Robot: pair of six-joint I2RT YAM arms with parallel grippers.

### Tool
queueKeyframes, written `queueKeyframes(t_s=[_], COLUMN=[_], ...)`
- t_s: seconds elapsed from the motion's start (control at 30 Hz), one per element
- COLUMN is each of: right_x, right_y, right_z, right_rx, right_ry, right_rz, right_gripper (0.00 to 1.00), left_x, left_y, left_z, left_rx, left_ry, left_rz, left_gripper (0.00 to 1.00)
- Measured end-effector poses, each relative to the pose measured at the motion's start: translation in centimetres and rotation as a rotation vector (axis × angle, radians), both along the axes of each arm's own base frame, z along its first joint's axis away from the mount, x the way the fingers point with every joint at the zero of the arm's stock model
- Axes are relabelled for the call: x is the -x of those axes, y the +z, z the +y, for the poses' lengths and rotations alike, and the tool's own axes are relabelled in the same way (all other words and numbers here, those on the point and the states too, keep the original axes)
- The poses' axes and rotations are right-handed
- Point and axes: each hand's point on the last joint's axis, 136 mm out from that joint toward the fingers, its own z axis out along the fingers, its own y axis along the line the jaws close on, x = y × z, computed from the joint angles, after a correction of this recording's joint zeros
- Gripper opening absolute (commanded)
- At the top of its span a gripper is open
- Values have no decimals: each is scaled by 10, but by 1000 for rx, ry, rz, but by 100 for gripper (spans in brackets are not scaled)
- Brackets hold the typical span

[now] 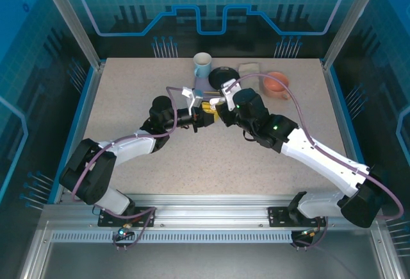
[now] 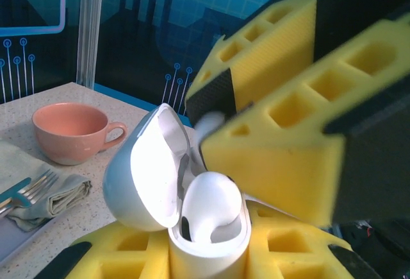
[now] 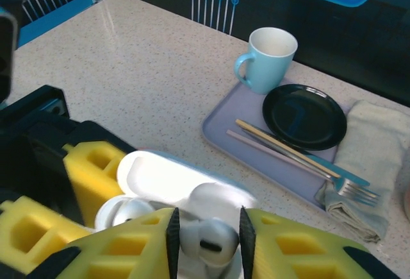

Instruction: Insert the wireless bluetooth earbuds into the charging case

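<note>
Left gripper (image 1: 197,117): jaws drawn in tight on the base of the charging case (image 2: 138,176), which is held upright with its lid swung open and one white earbud (image 2: 211,205) seated in a well inside. Right gripper (image 1: 216,109), just beside it over the middle of the table (image 1: 128,99): jaws narrowly parted and pinched on a second white earbud (image 3: 208,240), poised just above the open case. Rear of table, left to right: light blue mug (image 3: 269,58), black plate (image 3: 304,115) and cutlery (image 3: 301,160) on a lilac tray (image 3: 224,131), folded grey-green napkin (image 3: 378,157), salmon-pink cup (image 2: 70,131).
</note>
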Motion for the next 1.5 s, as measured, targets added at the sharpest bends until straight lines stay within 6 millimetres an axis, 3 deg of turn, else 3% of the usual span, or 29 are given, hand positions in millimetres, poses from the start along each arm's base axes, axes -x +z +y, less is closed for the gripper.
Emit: queueKeyframes(t_s=[0.4, 0.6, 0.73, 0.83, 1.0, 1.17, 1.3, 1.5], right_x=[2, 2, -2, -9, -21, -39, -54, -52], right_y=[9, 40, 64, 72, 63, 48, 37, 15], right_z=[-1, 1, -11, -23, -40, -44, -28, 0], right_rx=[-32, -159, -256, -319, -382, -445, -469, -493], right_ry=[-14, -3, -30, -60, -103, -85, -11, 106], right_rz=[15, 25, 31, 56, 134, 237, 336, 471], right_gripper=[59, 64, 65, 65, 67, 71, 71, 71], left_x=[1, 1, 1, 1, 3, 8, 13, 17], left_y=[0, 2, 3, 4, 6, 5, 5, 6], left_z=[0, 0, 0, 0, -1, -2, -4, -5], left_rx=[0, 4, 7, 9, 13, 9, 8, 5], left_ry=[-3, -4, -4, -5, -17, -50, -77, -105], left_rz=[-1, -9, -15, -19, -34, -38, -39, -35], left_gripper=[0, 0, 0, 0, 0, 0, 0, 0])
